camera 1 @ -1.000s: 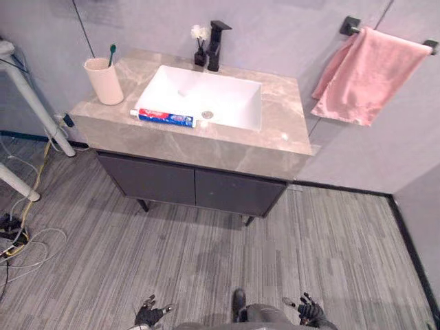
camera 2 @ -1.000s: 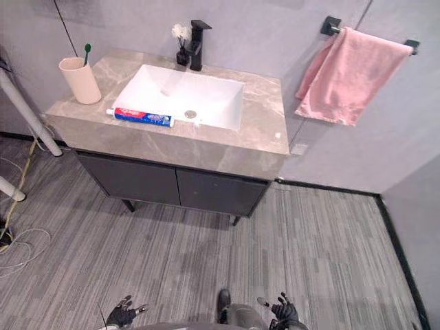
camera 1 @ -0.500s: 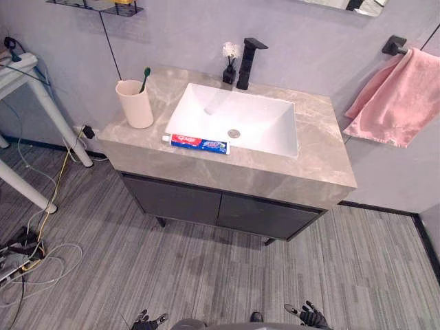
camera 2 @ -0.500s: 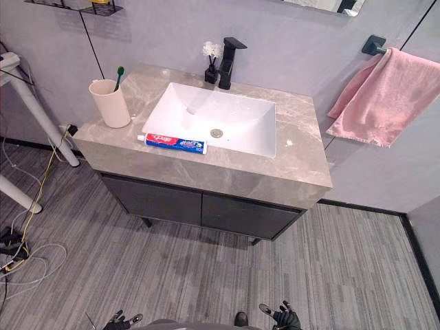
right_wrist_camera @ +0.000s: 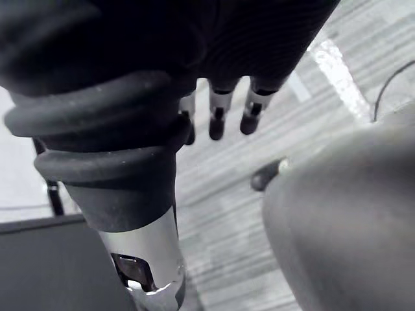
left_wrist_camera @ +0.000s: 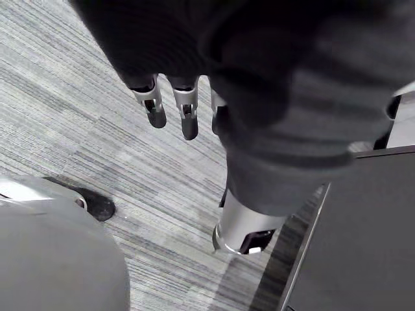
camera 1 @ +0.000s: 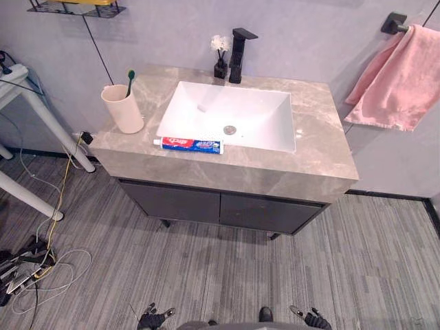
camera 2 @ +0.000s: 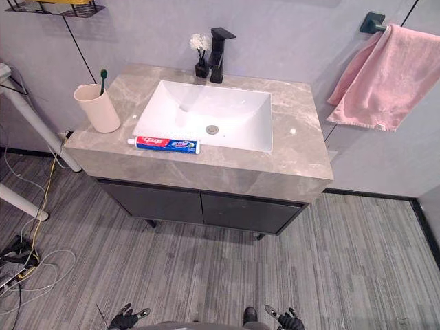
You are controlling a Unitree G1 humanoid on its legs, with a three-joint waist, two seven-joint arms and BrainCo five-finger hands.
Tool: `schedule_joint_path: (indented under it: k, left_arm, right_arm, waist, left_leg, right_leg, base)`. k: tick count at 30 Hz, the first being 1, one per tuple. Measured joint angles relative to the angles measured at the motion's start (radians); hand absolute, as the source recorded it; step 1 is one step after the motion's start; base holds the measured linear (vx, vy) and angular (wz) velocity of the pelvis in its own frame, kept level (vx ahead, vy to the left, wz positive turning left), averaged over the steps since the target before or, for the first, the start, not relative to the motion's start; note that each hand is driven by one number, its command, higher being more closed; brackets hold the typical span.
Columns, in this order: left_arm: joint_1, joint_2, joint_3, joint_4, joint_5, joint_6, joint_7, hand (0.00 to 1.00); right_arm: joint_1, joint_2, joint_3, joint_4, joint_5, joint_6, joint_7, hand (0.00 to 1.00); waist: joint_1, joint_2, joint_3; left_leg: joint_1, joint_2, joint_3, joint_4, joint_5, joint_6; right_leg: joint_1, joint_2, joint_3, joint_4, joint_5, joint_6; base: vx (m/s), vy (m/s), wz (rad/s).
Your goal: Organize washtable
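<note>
A marble-topped washtable (camera 1: 302,168) with a white sink (camera 1: 230,113) stands against the wall ahead. On the counter's front edge lies a red, white and blue toothpaste tube (camera 1: 189,144). At the left end a beige cup (camera 1: 122,110) holds a green toothbrush (camera 1: 130,77). Behind the sink are a black faucet (camera 1: 239,47) and a small dark vase of white flowers (camera 1: 220,58). My left hand (camera 1: 155,317) and right hand (camera 1: 311,320) hang low, far short of the table. In the wrist views the left fingers (left_wrist_camera: 185,110) and right fingers (right_wrist_camera: 220,110) are straight over the floor, holding nothing.
A pink towel (camera 1: 405,75) hangs from a black bar on the wall ahead, right of the washtable. White table legs (camera 1: 41,124) and loose cables (camera 1: 34,261) are on the floor at left. A wire shelf (camera 1: 72,7) is on the wall. Dark cabinet doors (camera 1: 220,206) close the table's front.
The whole picture has shifted, so the camera moved. The things on the washtable lie as before, and both hands stay low and empty.
</note>
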Motion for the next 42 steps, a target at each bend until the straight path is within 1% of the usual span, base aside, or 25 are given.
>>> schedule_joint_path:
  k: [1,2,3,4,6,7,9,10,11,12,15,17,18,19,20,21,22,23,25,26,29,33,36,37,42]
  left_arm:
    - [0.003,0.000,0.014,-0.007,-0.007,-0.001,0.000,0.00]
    - [0.006,-0.001,0.048,-0.022,-0.027,-0.002,0.006,0.00]
    - [0.014,-0.008,0.052,-0.021,-0.040,-0.002,0.011,0.00]
    - [0.034,-0.014,0.062,-0.014,-0.067,0.001,0.023,0.00]
    - [0.054,-0.018,0.075,0.007,-0.105,0.001,0.028,0.00]
    - [0.060,-0.024,0.083,0.010,-0.126,0.001,0.031,0.00]
    - [0.068,-0.031,0.087,0.021,-0.151,0.001,0.039,0.00]
    - [0.071,-0.027,0.095,0.028,-0.163,0.001,0.042,0.00]
    - [0.068,-0.017,0.105,0.033,-0.166,-0.001,0.045,0.00]
    - [0.062,-0.016,0.117,0.040,-0.167,-0.002,0.045,0.00]
    - [0.056,-0.021,0.144,0.062,-0.181,0.002,0.042,0.00]
    - [0.046,-0.020,0.150,0.096,-0.157,0.007,0.042,0.00]
    - [0.044,-0.021,0.142,0.095,-0.146,0.006,0.042,0.00]
    - [0.041,-0.018,0.102,0.083,-0.121,0.007,0.042,0.00]
    - [0.036,-0.014,0.079,0.072,-0.118,0.006,0.042,0.00]
    - [0.023,0.000,0.037,0.039,-0.113,0.005,0.042,0.00]
    - [0.015,0.021,0.015,0.010,-0.112,0.002,0.042,0.00]
    - [-0.006,0.044,-0.002,-0.006,-0.112,-0.004,0.041,0.00]
    - [-0.020,0.054,-0.003,-0.026,-0.113,-0.015,0.041,0.00]
    - [-0.022,0.049,-0.002,-0.027,-0.113,-0.027,0.041,0.00]
    - [-0.015,0.012,0.007,-0.008,-0.111,-0.023,0.041,0.00]
    - [-0.005,-0.038,0.029,0.029,-0.099,-0.020,0.021,0.00]
    - [-0.005,-0.040,0.044,0.046,-0.089,-0.023,0.015,0.00]
    - [-0.007,0.009,-0.004,0.095,-0.043,-0.016,-0.003,0.00]
    - [-0.007,0.009,-0.004,0.094,-0.041,-0.016,-0.003,0.00]
  right_arm:
    - [-0.001,-0.002,-0.007,0.001,0.008,0.000,0.000,0.00]
    - [-0.005,-0.018,-0.034,0.007,0.025,0.001,-0.003,0.00]
    - [-0.009,-0.021,-0.043,0.008,0.032,0.001,-0.005,0.00]
    - [-0.011,-0.028,-0.068,0.007,0.043,-0.001,-0.005,0.00]
    - [-0.018,-0.045,-0.089,0.005,0.049,-0.003,-0.004,0.00]
    - [-0.007,-0.051,-0.095,0.010,0.049,-0.002,-0.006,0.00]
    - [0.001,-0.057,-0.096,0.023,0.048,-0.002,-0.007,0.00]
    - [0.001,-0.052,-0.101,0.040,0.047,0.000,-0.009,0.00]
    - [-0.003,-0.026,-0.109,0.062,0.045,0.007,-0.007,0.00]
    - [-0.009,-0.015,-0.111,0.070,0.042,0.008,-0.004,0.00]
    - [-0.015,0.008,-0.124,0.071,0.039,0.015,0.002,0.00]
    - [-0.014,0.008,-0.158,0.062,0.039,0.016,-0.004,0.00]
    - [-0.014,0.009,-0.157,0.058,0.040,0.016,-0.005,0.00]
    - [-0.011,0.013,-0.148,0.044,0.039,0.015,-0.005,0.00]
    - [-0.007,0.010,-0.141,0.035,0.040,0.016,-0.005,0.00]
    - [0.000,0.010,-0.133,0.025,0.042,0.015,-0.005,0.00]
    - [0.001,0.010,-0.129,0.024,0.040,0.015,-0.005,0.00]
    - [0.004,0.012,-0.120,0.023,0.040,0.014,-0.004,0.00]
    - [0.007,0.012,-0.098,0.012,0.040,0.011,-0.005,0.00]
    - [0.011,0.013,-0.092,0.003,0.040,0.010,-0.006,0.00]
    - [0.021,0.006,-0.095,0.006,0.040,0.009,-0.007,0.00]
    - [0.031,0.002,-0.114,0.009,0.032,0.009,-0.007,0.00]
    - [0.029,0.000,-0.113,0.016,-0.006,0.007,-0.005,0.00]
    - [0.036,-0.015,-0.056,0.040,-0.107,0.018,-0.002,0.00]
    - [0.036,-0.015,-0.057,0.040,-0.106,0.018,-0.002,0.00]
  waist:
    - [-0.002,-0.009,0.004]
    - [0.008,-0.034,0.028]
    - [0.011,-0.030,0.028]
    - [0.003,-0.028,0.029]
    - [0.000,-0.023,0.031]
    - [0.001,-0.017,0.031]
    - [0.003,-0.009,0.031]
    - [0.002,-0.015,0.031]
    - [0.000,-0.042,0.028]
    - [0.001,-0.048,0.024]
    - [0.007,-0.039,0.010]
    - [0.006,-0.019,-0.028]
    - [0.005,-0.006,-0.033]
    - [0.003,0.007,-0.040]
    - [0.000,0.013,-0.039]
    - [-0.011,0.033,-0.032]
    - [-0.025,0.029,-0.033]
    - [-0.028,0.028,-0.033]
    - [-0.031,0.028,-0.033]
    - [-0.035,0.027,-0.032]
    - [-0.027,0.028,-0.043]
    - [-0.023,0.032,-0.040]
    - [-0.023,0.014,-0.045]
    - [-0.023,-0.011,-0.037]
    - [-0.023,-0.011,-0.037]
  left_leg:
    - [-0.052,-0.003,0.021,0.118,0.002,-0.004]
    - [-0.182,0.024,0.051,0.381,-0.007,-0.020]
    - [-0.204,0.049,0.059,0.408,-0.040,0.019]
    - [-0.225,0.093,0.059,0.398,-0.057,0.027]
    - [-0.249,0.175,0.013,0.261,-0.047,-0.013]
    - [-0.251,0.222,-0.057,0.076,-0.005,-0.080]
    - [-0.236,0.255,-0.109,-0.053,0.059,-0.139]
    - [-0.222,0.223,-0.090,-0.044,0.151,-0.141]
    - [-0.245,0.196,-0.083,0.037,0.112,-0.121]
    - [-0.262,0.197,-0.082,0.092,0.073,-0.118]
    - [-0.301,0.203,-0.028,0.296,-0.072,-0.083]
    - [-0.288,0.212,0.053,0.298,-0.114,-0.049]
    - [-0.277,0.217,0.075,0.278,-0.113,-0.047]
    - [-0.242,0.216,0.115,0.220,-0.098,-0.022]
    - [-0.218,0.214,0.135,0.188,-0.087,-0.004]
    - [-0.181,0.206,0.144,0.129,-0.072,0.020]
    - [-0.149,0.197,0.145,0.081,-0.057,0.030]
    - [-0.103,0.186,0.147,0.026,-0.041,0.035]
    - [-0.043,0.164,0.159,-0.038,-0.020,0.040]
    - [-0.024,0.144,0.162,-0.055,-0.019,0.040]
    - [0.012,0.101,0.168,-0.119,-0.003,0.025]
    - [0.084,0.096,0.155,-0.202,0.029,0.008]
    - [0.124,0.097,0.145,-0.227,0.035,-0.001]
    - [0.138,0.008,0.078,-0.360,0.144,0.048]
    - [0.138,0.007,0.074,-0.360,0.144,0.048]
  right_leg:
    - [-0.005,-0.015,-0.001,0.024,-0.022,0.001]
    - [0.009,-0.048,0.016,0.047,-0.062,0.015]
    - [0.019,-0.049,0.022,0.044,-0.067,0.013]
    - [0.037,-0.055,0.026,0.032,-0.071,0.019]
    - [0.075,-0.067,0.030,0.008,-0.083,0.038]
    - [0.093,-0.077,0.028,0.001,-0.099,0.064]
    - [0.113,-0.096,0.030,-0.001,-0.117,0.095]
    - [0.145,-0.138,0.029,-0.017,-0.130,0.121]
    - [0.176,-0.161,0.023,-0.044,-0.110,0.120]
    - [0.183,-0.162,0.019,-0.055,-0.085,0.120]
    - [0.188,-0.180,0.074,-0.079,-0.014,0.148]
    - [0.092,-0.198,0.129,-0.017,0.080,0.093]
    - [0.060,-0.196,0.136,0.005,0.121,0.067]
    - [0.015,-0.191,0.126,0.038,0.212,0.018]
    - [-0.003,-0.188,0.121,0.058,0.230,0.001]
    - [-0.025,-0.154,0.112,0.121,0.180,0.039]
    - [-0.029,-0.112,0.103,0.167,0.115,0.048]
    - [-0.028,-0.052,0.089,0.210,0.024,0.040]
    - [-0.027,0.019,0.023,0.201,-0.065,0.032]
    - [-0.021,0.043,-0.015,0.131,-0.073,0.032]
    - [0.050,0.036,-0.050,-0.023,-0.079,0.021]
    - [0.122,0.043,-0.062,-0.091,-0.059,0.002]
    - [0.168,0.049,-0.063,-0.125,-0.056,-0.002]
    - [0.158,-0.008,-0.061,-0.214,0.042,0.040]
    - [0.158,-0.008,-0.069,-0.214,0.042,0.040]
  base:
    - [-0.07,-0.027,0.19]
    - [-0.06,0.005,0.08]
    - [-0.04,0.034,-0.09]
    - [0.07,0.033,-0.22]
    - [0.17,0.129,-0.08]
    - [0.22,0.305,0.03]
    - [0.21,0.336,0.01]
    - [0.36,0.382,-0.05]
    - [0.43,0.448,-0.05]
    - [0.28,0.247,-0.24]
    - [0.29,0.411,-0.65]
    - [0.21,0.366,-1.01]
    - [0.19,0.356,-1.00]
    - [0.19,0.339,-0.73]
    - [0.21,0.371,-0.60]
    - [0.15,0.257,-0.14]
    - [0.11,0.151,0.04]
    - [0.07,0.068,0.10]
    - [0.10,0.045,0.03]
    - [0.11,0.021,0.04]
    - [0.13,-0.011,-0.06]
    - [0.12,-0.012,0.08]
    - [0.08,-0.025,0.01]
    - [0.03,-0.011,-0.02]
    - [0.00,0.000,0.01]
